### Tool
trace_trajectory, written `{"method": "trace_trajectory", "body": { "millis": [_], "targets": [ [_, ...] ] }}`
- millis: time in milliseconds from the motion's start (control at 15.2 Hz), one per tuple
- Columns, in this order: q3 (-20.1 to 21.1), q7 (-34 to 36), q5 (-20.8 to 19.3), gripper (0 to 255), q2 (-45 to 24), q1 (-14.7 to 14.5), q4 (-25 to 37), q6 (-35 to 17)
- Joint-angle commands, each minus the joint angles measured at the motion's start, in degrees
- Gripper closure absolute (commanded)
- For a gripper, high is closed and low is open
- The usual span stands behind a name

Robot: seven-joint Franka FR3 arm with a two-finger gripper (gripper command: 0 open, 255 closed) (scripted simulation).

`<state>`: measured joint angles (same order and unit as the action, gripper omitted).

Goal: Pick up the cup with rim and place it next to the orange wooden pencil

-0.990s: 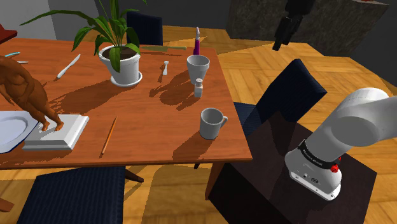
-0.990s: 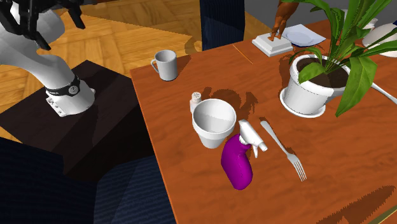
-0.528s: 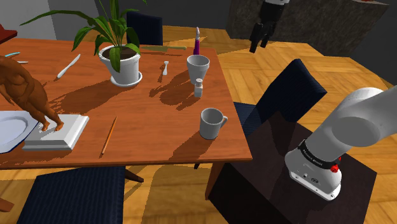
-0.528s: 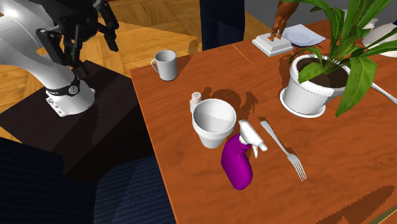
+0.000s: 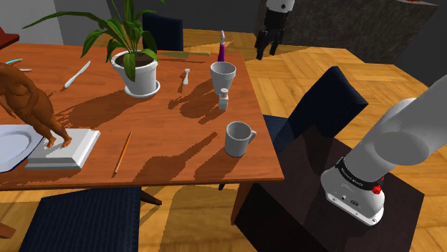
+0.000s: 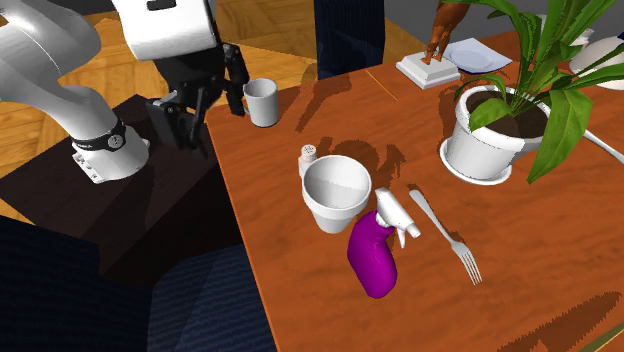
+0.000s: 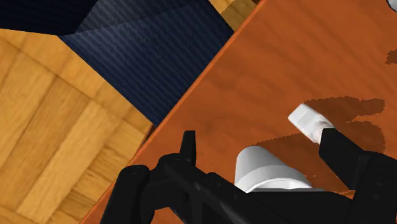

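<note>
The cup with rim (image 5: 223, 76) is white, has no handle and stands upright near the table's edge at the shoulder view's right, between a purple spray bottle (image 5: 221, 49) and a small white shaker (image 5: 223, 98). The orange pencil (image 5: 122, 152) lies flat near the front edge, beside a white statue base. My black gripper (image 5: 266, 47) hangs open and empty in the air, off to the right of the cup and higher. In the second exterior view the gripper (image 6: 204, 115) shows above the table's edge, before the cup (image 6: 337, 193). In the wrist view the cup (image 7: 264, 169) and shaker (image 7: 308, 121) lie ahead of the fingers (image 7: 187, 144).
A white handled mug (image 5: 238, 138) stands toward the front of the shaker. A potted plant (image 5: 137, 71), a fork (image 6: 447, 235), a brown statue (image 5: 29, 100) on its base and a plate (image 5: 13, 145) share the table (image 5: 172, 143). Dark blue chairs (image 5: 326, 100) stand around it.
The arm has swung toward the shoulder view's left and come lower, bringing the gripper from over the floor to the table's edge. The fingers stay open. Nothing on the table moved.
</note>
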<state>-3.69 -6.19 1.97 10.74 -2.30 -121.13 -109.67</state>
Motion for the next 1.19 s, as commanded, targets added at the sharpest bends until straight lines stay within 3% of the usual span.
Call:
{"method": "trace_trajectory", "body": {
  "millis": [0,792,1122],
  "targets": [
    [0.06,0.12,0.55,0,-4.71,-0.19,3.02,-1.7],
    [0.55,0.67,3.27,0,-31.31,-0.19,28.45,-2.78],
    [0.66,0.56,3.43,0,-32.37,-0.3,26.1,-6.19]
  ]
}}
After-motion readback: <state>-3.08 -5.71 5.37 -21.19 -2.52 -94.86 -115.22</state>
